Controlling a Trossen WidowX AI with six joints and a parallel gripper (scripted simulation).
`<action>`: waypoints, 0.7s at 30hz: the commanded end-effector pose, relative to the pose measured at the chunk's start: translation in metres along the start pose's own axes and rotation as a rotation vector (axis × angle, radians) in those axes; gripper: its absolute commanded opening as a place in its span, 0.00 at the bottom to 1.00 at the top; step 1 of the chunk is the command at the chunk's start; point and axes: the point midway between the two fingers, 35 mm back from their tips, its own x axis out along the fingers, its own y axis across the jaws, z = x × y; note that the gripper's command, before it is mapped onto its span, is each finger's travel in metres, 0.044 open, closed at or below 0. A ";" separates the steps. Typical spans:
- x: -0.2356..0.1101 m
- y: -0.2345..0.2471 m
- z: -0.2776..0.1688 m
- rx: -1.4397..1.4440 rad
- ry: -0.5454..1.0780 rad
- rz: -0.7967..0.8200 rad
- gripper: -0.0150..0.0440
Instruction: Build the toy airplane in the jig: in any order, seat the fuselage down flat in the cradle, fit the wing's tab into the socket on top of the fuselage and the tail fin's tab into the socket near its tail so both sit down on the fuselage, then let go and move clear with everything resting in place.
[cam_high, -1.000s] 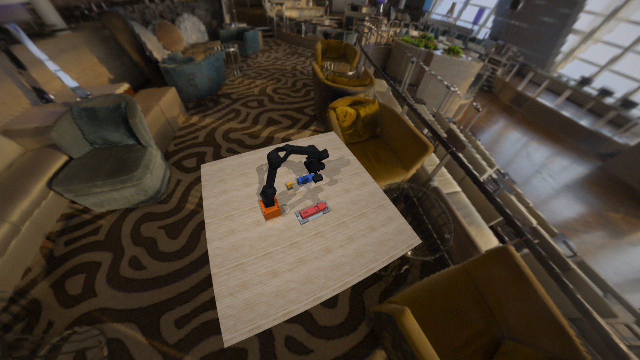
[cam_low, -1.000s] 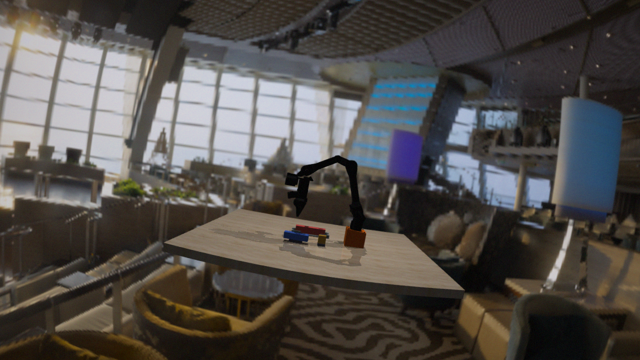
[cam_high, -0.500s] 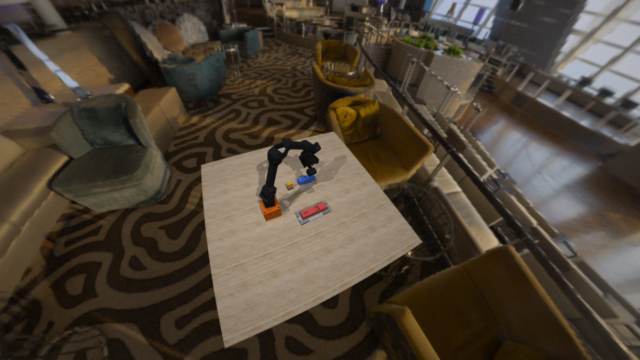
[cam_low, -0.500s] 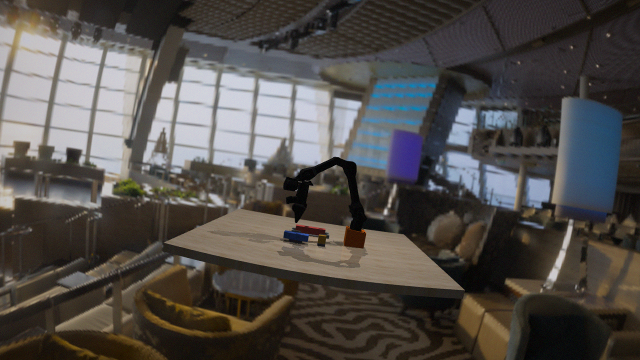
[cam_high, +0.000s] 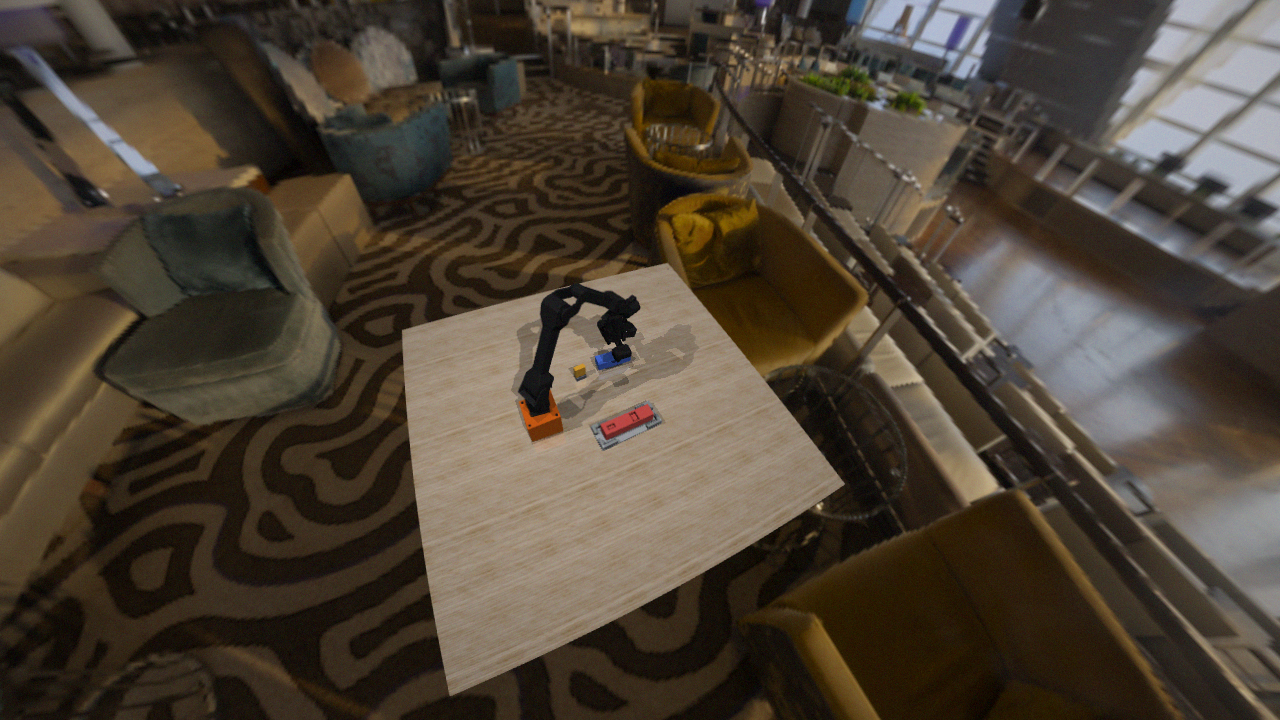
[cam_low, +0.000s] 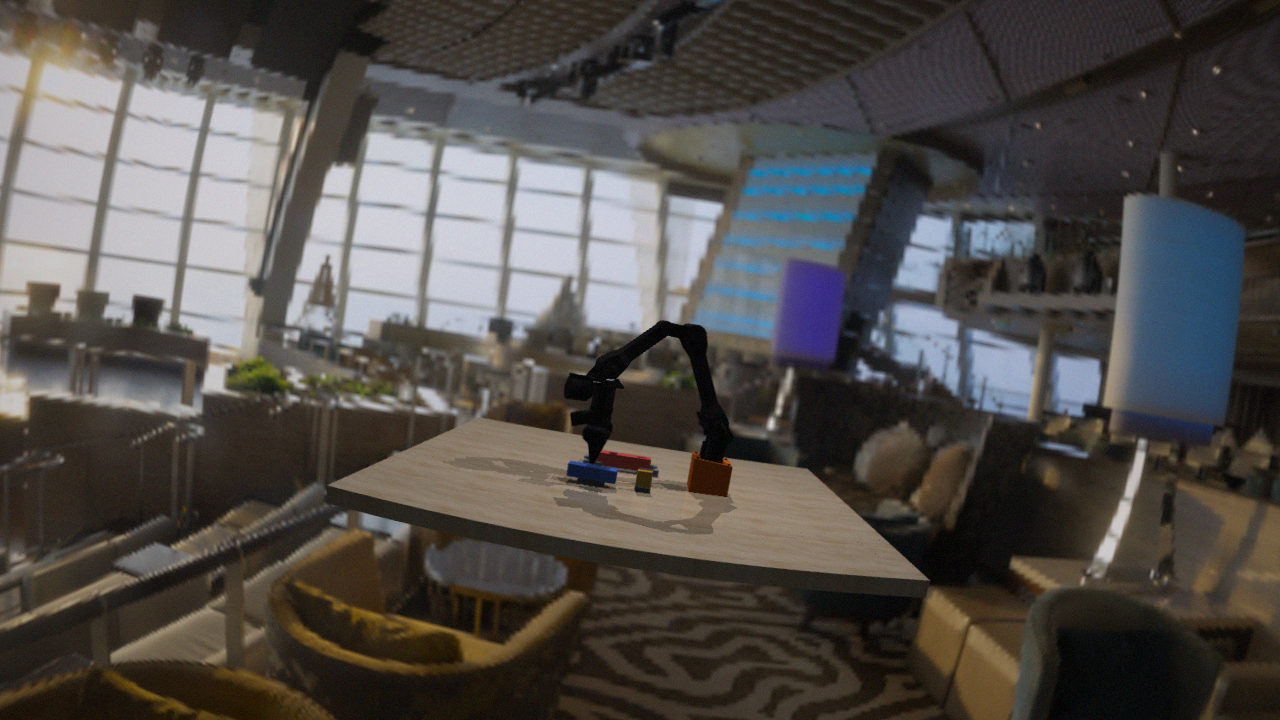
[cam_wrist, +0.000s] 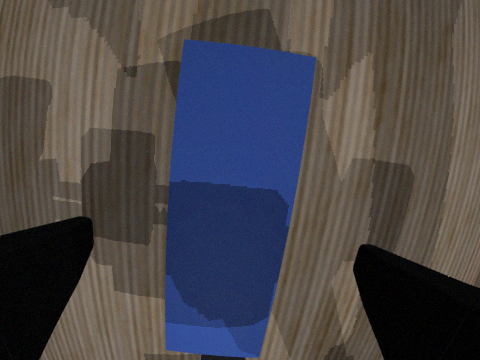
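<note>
The red fuselage (cam_high: 625, 420) (cam_low: 630, 461) lies in the grey cradle (cam_high: 605, 442), its two top sockets empty. The blue wing (cam_high: 605, 361) (cam_low: 586, 472) (cam_wrist: 240, 120) lies level, apart from the cradle, its long side running between my fingers in the wrist view. The small yellow tail fin (cam_high: 580, 370) (cam_low: 643, 479) stands between the wing and the arm's base. My gripper (cam_high: 621, 353) (cam_low: 593, 459) (cam_wrist: 226, 249) is open and points down just over the wing, one finger to each side of it. The wing's tab is hidden underneath.
The arm's orange base (cam_high: 542, 422) (cam_low: 708, 476) stands on the wooden table (cam_high: 554, 555) (cam_low: 769, 546), near the cradle and fin. The arm arches over from the base to the wing. Armchairs stand around the table.
</note>
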 end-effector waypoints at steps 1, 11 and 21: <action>0.008 0.000 -0.001 0.005 0.008 -0.002 1.00; 0.025 0.000 -0.001 0.005 0.008 -0.002 1.00; 0.041 0.000 -0.002 0.005 0.008 -0.002 1.00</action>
